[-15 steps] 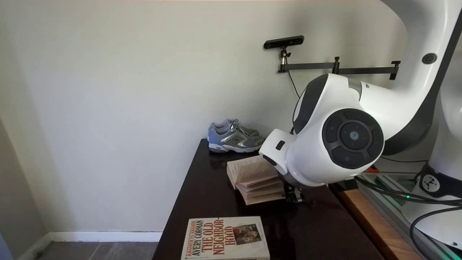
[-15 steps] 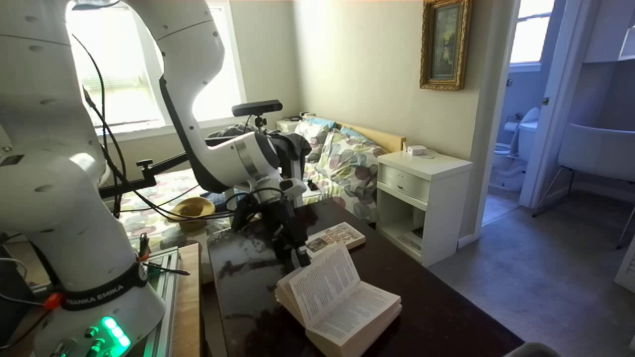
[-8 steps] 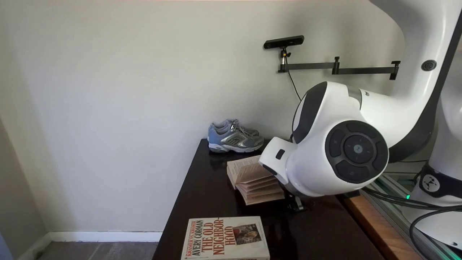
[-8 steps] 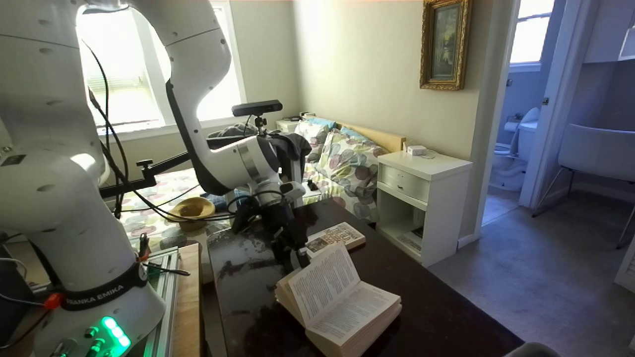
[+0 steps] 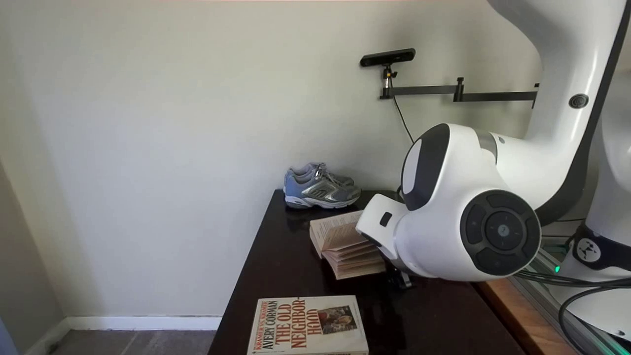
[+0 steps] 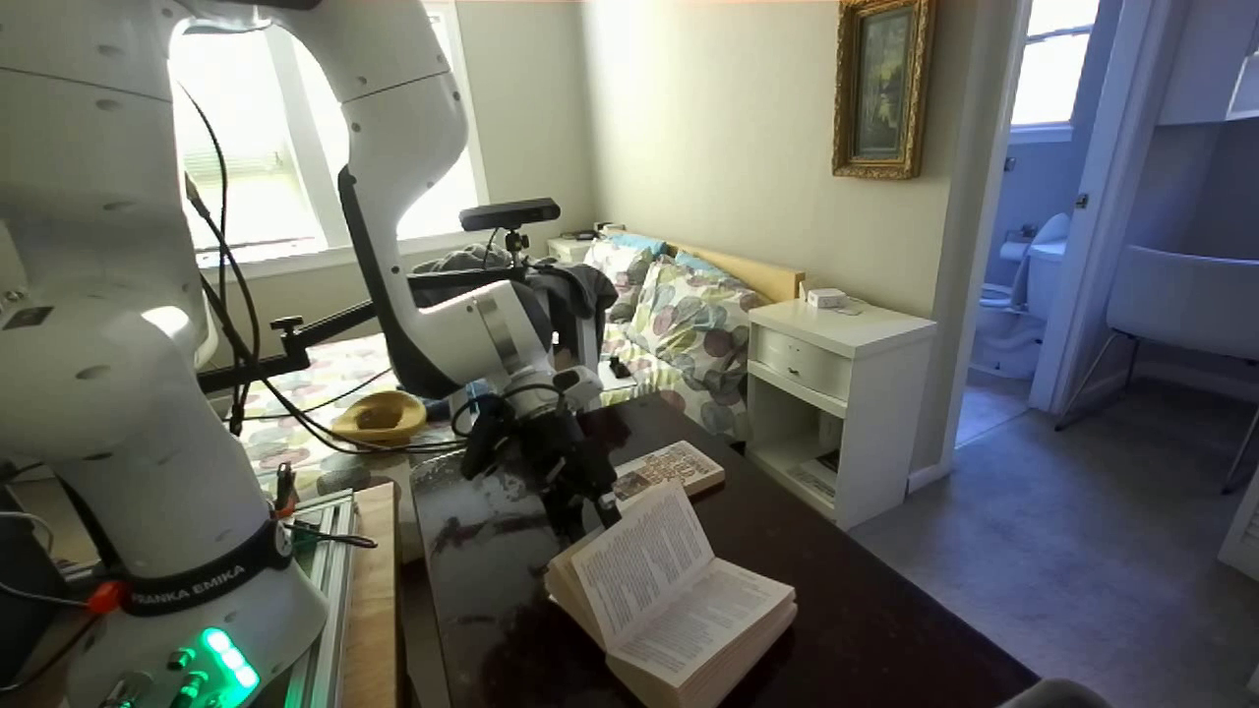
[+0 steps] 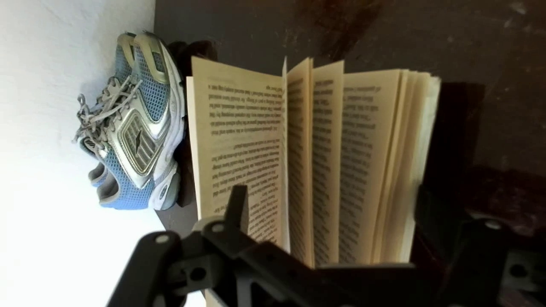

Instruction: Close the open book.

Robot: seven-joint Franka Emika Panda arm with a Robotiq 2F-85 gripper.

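The open book (image 6: 703, 615) on the dark, glossy table (image 6: 846, 610), the end effector (image 7: 332, 204) by it with jaws spread apart.
In the wrist view most of the fanned pages show between the jaws; whether these touch the paper cannot be told. In an exterior view the book sits bottom centre, and the table's left part carries pale patches (image 6: 500, 487). A cream-covered book (image 5: 308, 325) lies flat at the bottom centre of an exterior view; higher there, 2 blue-grey sneakers (image 5: 320, 190) stand at the table's end before a plain pale wall (image 5: 172, 148). The room, in an exterior view: bright window (image 6: 246, 147) upper left, spotted bedding (image 6: 689, 329) at centre, gilt-framed picture (image 6: 883, 98) upper right, white nightstand (image 6: 885, 423) below it, a toilet (image 6: 1005, 329) beyond a doorway (image 6: 1097, 197) at right.
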